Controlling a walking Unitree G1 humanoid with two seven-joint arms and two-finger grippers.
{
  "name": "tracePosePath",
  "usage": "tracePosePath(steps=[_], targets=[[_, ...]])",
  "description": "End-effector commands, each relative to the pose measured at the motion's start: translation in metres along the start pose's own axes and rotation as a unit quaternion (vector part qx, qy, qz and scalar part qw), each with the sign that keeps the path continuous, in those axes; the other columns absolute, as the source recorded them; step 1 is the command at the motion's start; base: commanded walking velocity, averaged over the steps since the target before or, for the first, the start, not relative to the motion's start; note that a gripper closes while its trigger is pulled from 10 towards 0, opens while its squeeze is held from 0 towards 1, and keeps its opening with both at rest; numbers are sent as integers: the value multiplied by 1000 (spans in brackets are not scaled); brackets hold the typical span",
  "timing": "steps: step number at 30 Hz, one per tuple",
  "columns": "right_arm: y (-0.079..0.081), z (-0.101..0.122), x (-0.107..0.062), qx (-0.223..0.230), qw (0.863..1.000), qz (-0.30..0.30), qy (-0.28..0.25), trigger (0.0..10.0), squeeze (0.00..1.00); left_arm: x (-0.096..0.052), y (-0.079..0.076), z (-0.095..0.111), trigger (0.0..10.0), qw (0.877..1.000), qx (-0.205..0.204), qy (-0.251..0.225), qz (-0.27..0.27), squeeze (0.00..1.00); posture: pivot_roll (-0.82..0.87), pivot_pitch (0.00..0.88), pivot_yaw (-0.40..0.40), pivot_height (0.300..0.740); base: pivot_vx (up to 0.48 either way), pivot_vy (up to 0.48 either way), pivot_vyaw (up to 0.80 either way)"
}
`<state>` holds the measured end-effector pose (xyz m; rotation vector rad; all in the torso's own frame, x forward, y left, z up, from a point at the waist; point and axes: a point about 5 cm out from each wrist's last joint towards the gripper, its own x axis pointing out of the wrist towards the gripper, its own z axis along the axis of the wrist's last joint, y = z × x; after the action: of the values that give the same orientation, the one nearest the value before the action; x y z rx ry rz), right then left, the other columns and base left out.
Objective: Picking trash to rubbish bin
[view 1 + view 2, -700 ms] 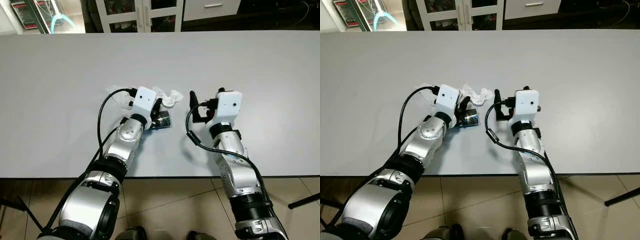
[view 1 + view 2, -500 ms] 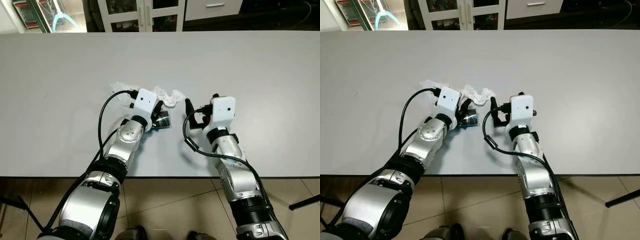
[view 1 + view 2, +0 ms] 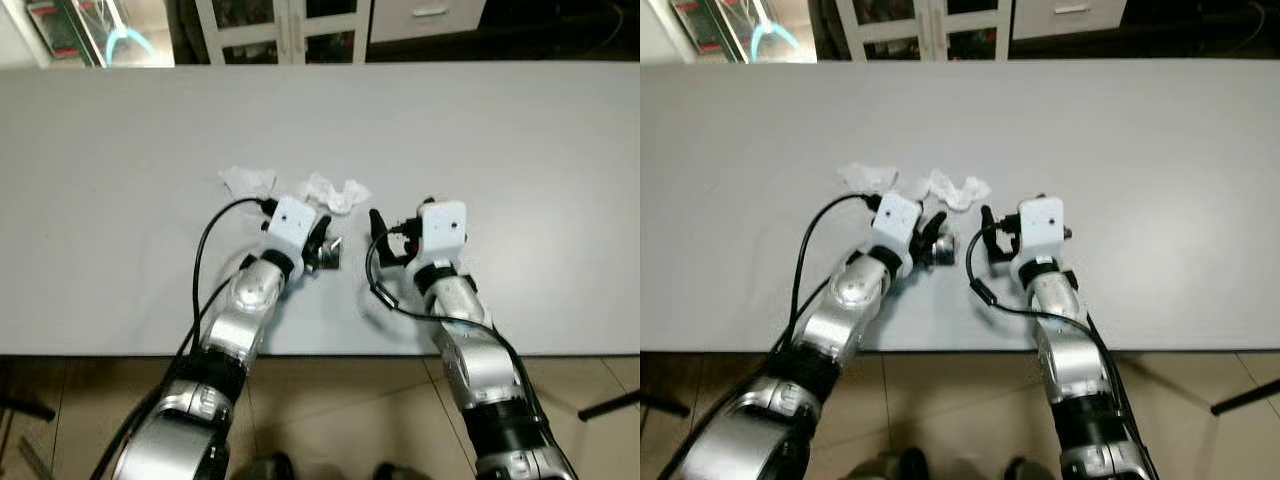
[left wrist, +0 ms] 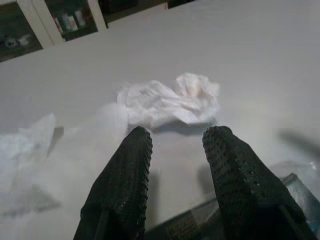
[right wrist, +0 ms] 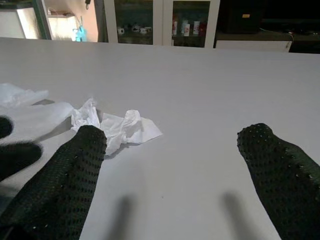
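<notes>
Long grey table (image 3: 560, 150); glass-door cabinets (image 3: 285, 30) behind; tiled floor (image 3: 330, 410), possibly beige, below.

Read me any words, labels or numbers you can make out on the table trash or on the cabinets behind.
Nothing can be read.
Shiny wrapper beside the left gripper: a printed patch in the left wrist view, too blurred to read.
Crumpled tissue: no print.
Cabinets behind the table: items on the shelves too small to read.

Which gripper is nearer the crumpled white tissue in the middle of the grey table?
Left. The left gripper sits just short of the crumpled white tissue; the right gripper is off to its right, farther.
</notes>
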<state>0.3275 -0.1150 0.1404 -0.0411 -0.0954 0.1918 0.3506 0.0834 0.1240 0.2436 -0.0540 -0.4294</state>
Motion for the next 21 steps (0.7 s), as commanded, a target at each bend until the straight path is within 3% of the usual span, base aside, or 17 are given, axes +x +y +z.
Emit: tracePosePath(steps=[1, 9, 15, 21], targets=[[2, 0, 0, 3, 1000, 6, 2, 10000, 0, -11, -6, -13, 10000, 999, 7, 33, -17, 0, -51, 151, 63, 740, 0, 0, 0], [7, 0, 2, 9, 1000, 14, 2, 10000, 0, -33, 0, 0, 10000, 999, 1, 37, -5, 0, -36, 147, 68, 740, 0, 0, 0], [8, 0, 2, 11, 1000, 14, 2, 10000, 0, -46, 11, 19, 10000, 999, 24, 38, 8, 0, -28, 147, 75, 740, 0, 0, 0], [10, -1, 3, 14, 1000, 15, 3, 10000, 0, -58, 14, 25, 10000, 998, 30, 50, 7, 0, -21, 148, 80, 740, 0, 0, 0]])
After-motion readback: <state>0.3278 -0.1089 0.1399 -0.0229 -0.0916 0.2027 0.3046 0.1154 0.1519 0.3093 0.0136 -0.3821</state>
